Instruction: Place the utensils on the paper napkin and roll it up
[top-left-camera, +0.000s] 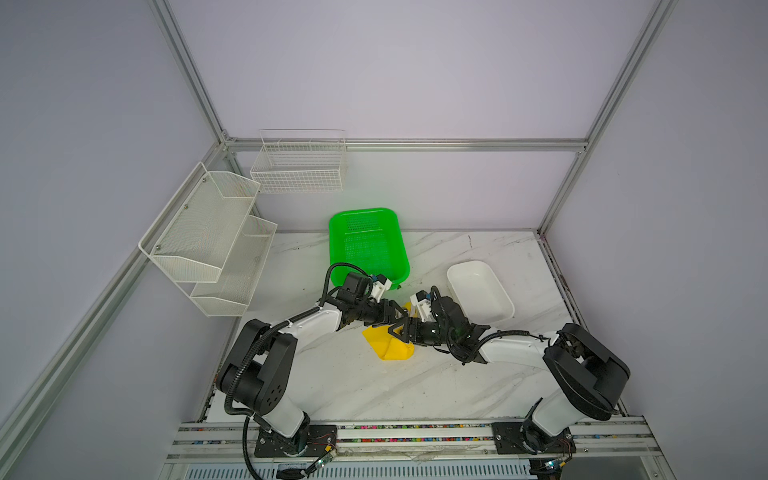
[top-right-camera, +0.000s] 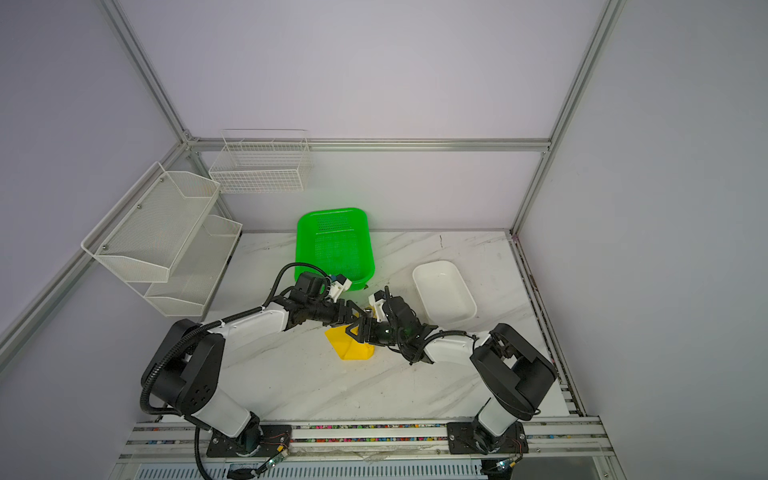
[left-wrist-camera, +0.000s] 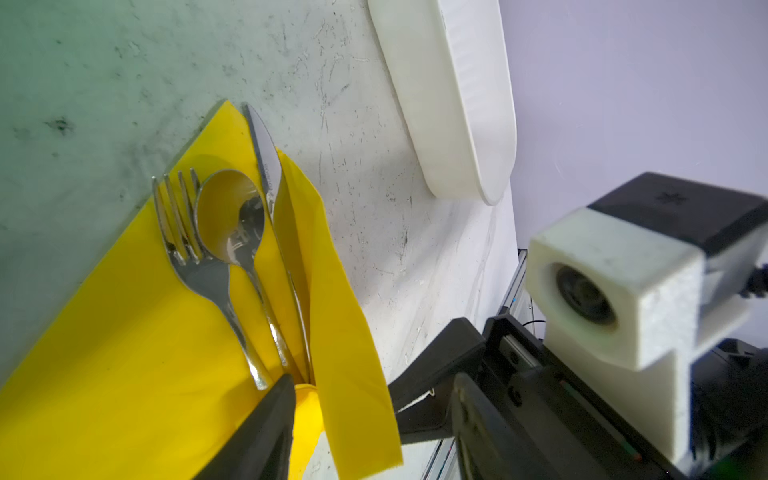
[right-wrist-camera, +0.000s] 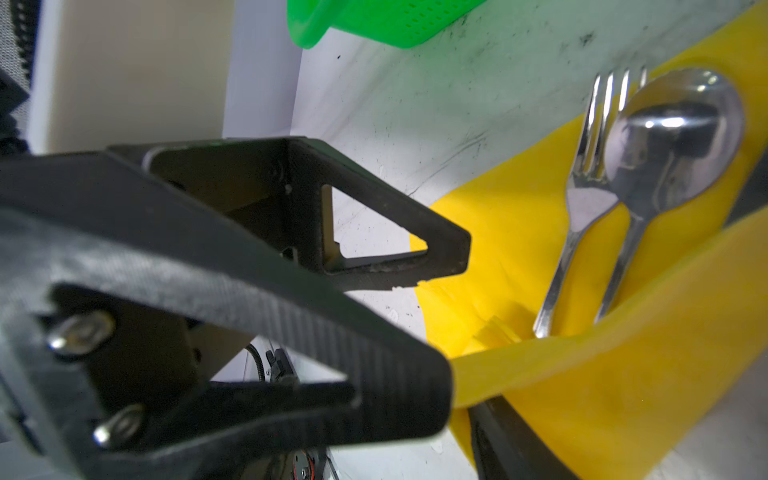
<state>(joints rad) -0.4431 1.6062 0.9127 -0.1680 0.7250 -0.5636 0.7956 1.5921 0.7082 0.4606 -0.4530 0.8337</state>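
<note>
The yellow paper napkin lies mid-table under both gripper tips. In the left wrist view the fork, spoon and knife lie side by side on the napkin. One napkin edge stands up as a flap beside the knife. My left gripper is open, the flap loose between its jaws. My right gripper faces it, open; one finger shows under the flap, the other is hidden behind the left gripper. Fork and spoon show there.
A green basket stands just behind the left wrist. A white tray sits right of the right wrist. White mesh shelves and a wire basket hang on the left and back walls.
</note>
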